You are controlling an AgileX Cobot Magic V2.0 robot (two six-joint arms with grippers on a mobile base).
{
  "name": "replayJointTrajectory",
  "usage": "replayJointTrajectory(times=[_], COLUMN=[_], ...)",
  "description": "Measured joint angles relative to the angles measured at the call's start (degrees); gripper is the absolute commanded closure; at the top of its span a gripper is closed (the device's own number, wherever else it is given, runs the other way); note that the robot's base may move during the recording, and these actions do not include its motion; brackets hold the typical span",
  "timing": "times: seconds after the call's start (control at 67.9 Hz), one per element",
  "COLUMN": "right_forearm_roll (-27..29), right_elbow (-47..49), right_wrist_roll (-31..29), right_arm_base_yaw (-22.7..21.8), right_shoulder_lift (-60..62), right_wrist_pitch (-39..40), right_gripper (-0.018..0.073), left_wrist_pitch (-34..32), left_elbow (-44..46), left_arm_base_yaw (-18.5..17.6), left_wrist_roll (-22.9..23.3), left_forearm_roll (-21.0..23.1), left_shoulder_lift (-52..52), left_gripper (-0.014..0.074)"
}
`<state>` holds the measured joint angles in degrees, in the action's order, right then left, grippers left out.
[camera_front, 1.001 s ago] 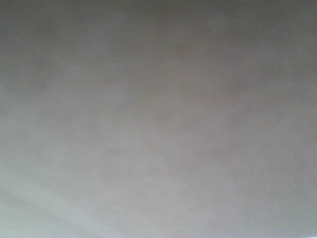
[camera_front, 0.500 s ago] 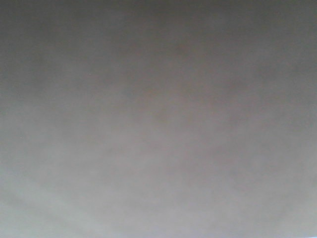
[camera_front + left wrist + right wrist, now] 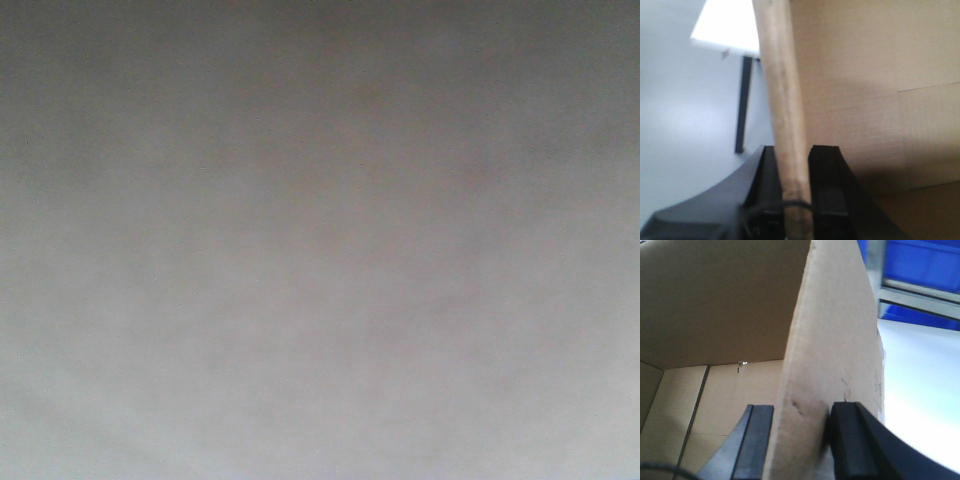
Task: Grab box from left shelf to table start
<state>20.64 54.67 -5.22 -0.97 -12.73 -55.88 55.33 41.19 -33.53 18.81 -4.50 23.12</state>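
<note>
Between the two black fingers [image 3: 825, 180] of the left gripper [image 3: 792, 165] stands a thin wall of the box [image 3: 865, 100], seen from its edge. The fingers press on it from both sides, so this gripper is clamped on the cardboard. Right of the gripper is the brown inside of the box, with a flap line across it. Left of it, outside the box, is a pale blurry space with a dark post [image 3: 744, 105] and a bright white patch [image 3: 725, 25].

The right gripper [image 3: 802, 412] grips the box [image 3: 835, 340] too. One black finger is inside the box and one is outside, with the cardboard wall squeezed between them. Left of this gripper is the brown inside of the box. Right of it is a bright white surface [image 3: 925, 400]. It may be the table, but it is too washed out to be sure. Farther off, up and to the right, are blue bins [image 3: 925, 262] with a grey rail [image 3: 920, 292] between them.

The front view shows only grey blur.
</note>
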Motion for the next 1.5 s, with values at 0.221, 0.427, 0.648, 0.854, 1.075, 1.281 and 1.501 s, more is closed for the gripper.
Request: replayJointTrajectory(times=[0.221,0.427,0.648,0.854,1.075,1.281,1.501], right_forearm_roll=[0.0,0.0,0.0,0.0,0.0,0.0,0.0], right_elbow=[0.0,0.0,0.0,0.0,0.0,0.0,0.0], right_wrist_roll=[0.0,0.0,0.0,0.0,0.0,0.0,0.0], right_arm_base_yaw=[0.0,0.0,0.0,0.0,0.0,0.0,0.0], right_shoulder_lift=[0.0,0.0,0.0,0.0,0.0,0.0,0.0], right_wrist_pitch=[0.0,0.0,0.0,0.0,0.0,0.0,0.0], right_gripper=[0.0502,0.0502,0.0502,0.0502,0.0502,0.0502,0.0502], left_wrist_pitch=[-0.1,-0.23,-0.23,-0.23,-0.23,-0.23,-0.23], left_elbow=[-0.13,-0.22,-0.22,-0.22,-0.22,-0.22,-0.22], left_arm_base_yaw=[0.0,0.0,0.0,0.0,0.0,0.0,0.0], left_wrist_roll=[0.0,0.0,0.0,0.0,0.0,0.0,0.0], left_forearm_roll=[0.12,0.12,0.12,0.12,0.12,0.12,0.12], left_shoulder_lift=[0.0,0.0,0.0,0.0,0.0,0.0,0.0], left_gripper=[0.0688,0.0688,0.0688,0.0688,0.0688,0.0688,0.0688])
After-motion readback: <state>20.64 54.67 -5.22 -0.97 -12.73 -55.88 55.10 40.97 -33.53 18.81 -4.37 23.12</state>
